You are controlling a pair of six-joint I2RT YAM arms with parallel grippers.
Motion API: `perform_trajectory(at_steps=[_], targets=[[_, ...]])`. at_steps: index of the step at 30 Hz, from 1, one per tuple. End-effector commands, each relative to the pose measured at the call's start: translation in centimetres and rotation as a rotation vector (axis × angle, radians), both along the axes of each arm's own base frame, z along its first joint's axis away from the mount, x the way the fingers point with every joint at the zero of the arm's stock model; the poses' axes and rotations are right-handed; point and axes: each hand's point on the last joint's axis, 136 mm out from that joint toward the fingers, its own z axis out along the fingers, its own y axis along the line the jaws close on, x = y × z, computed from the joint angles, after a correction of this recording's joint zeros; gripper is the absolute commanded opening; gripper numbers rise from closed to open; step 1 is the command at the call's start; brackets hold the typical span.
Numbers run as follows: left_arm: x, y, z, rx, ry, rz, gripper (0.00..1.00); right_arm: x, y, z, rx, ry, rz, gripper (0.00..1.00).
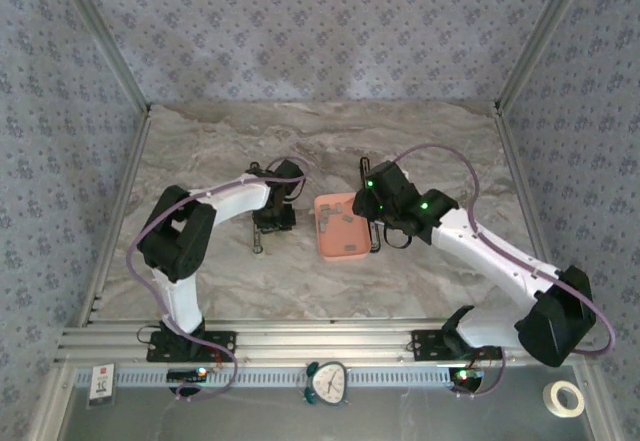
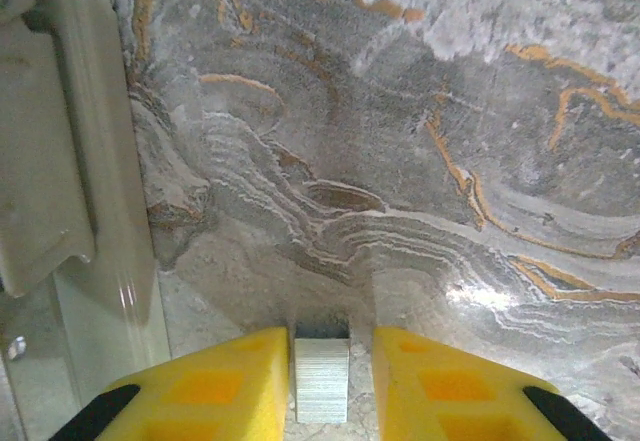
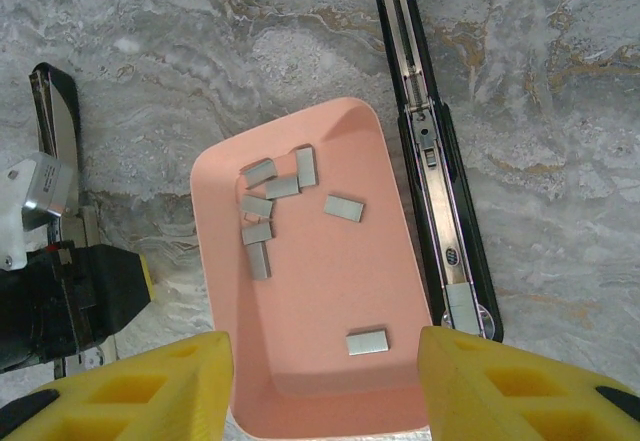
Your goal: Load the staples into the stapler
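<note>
One little strip of staples sits between the yellow fingers of my left pincer, close to what I think is a stapler. There is a small gap on one side, so I cannot tell if I am pinching it. My right pincer is spread wide and holds nothing, over the pink tray where the other staples lie, with a black stapler lying open just beside it. I think the job is partly done, because as far as I can see a strip is inside the open black stapler already.
</note>
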Motion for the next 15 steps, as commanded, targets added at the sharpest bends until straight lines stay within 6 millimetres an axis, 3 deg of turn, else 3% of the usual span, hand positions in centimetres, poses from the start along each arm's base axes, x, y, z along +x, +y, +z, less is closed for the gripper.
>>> perform_trajectory(at_steps=[1,9,15], targets=[[-0.6,0.4,0.6,0.013,0.002,-0.002,0.23,-0.2,-0.7,0.1,-0.010,-0.015,-0.023,0.53],[0.0,0.3,1.1,0.021,-0.021,-0.018,0.17,-0.3,-1.2,0.4,-0.008,-0.028,-0.036,0.53],[0.9,0.1,4.7,-0.005,-0.100,-0.034,0.15,-0.5,-1.4,0.4,-0.011,-0.036,-0.041,0.53]])
